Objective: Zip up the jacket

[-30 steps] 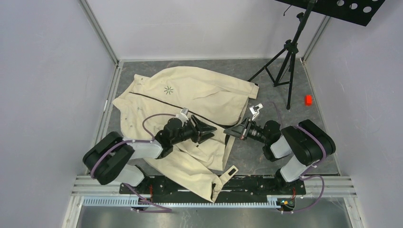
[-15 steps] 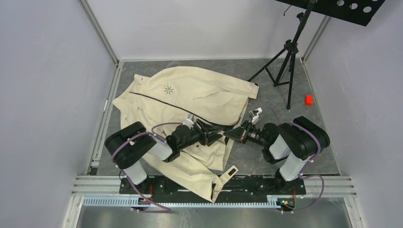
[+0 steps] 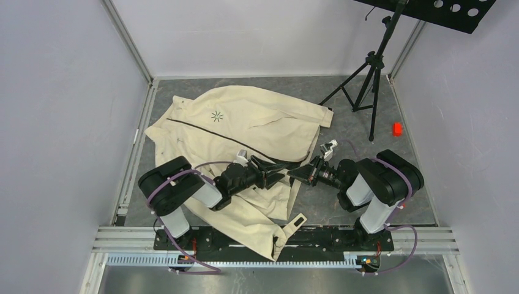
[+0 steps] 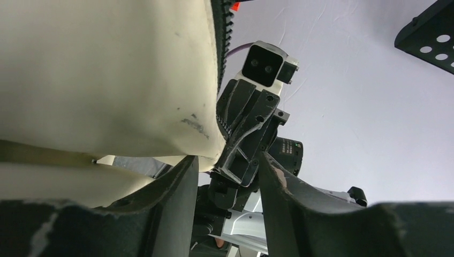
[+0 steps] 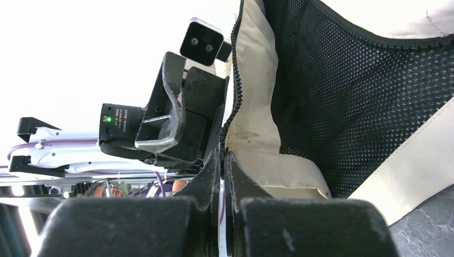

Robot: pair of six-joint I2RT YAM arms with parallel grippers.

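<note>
The jacket [image 3: 257, 122] lies spread on the bench [image 3: 318, 205], with its collar to the far left and its hem toward the arms. One sleeve hangs past the near edge onto the rail. Its dark zipper [image 3: 202, 130] runs from the collar down to where the two grippers meet, and from above the arms hide its lower end. The left arm also covers part of the near panel.

The right gripper [image 5: 222, 158] has its jaws pressed nearly together on the thin toothed front edge, with black mesh lining [image 5: 332, 80] showing just beside it. The left gripper [image 4: 226, 166] faces it with jaws apart, and the cream hem corner sits just above the gap. Whether cloth touches either finger cannot be told, and the slider cannot be made out in any view.

Bare bench shows to the right of the hem, reaching as far as a tripod [image 3: 367, 79] and a small red block [image 3: 397, 128] near the right wall.
</note>
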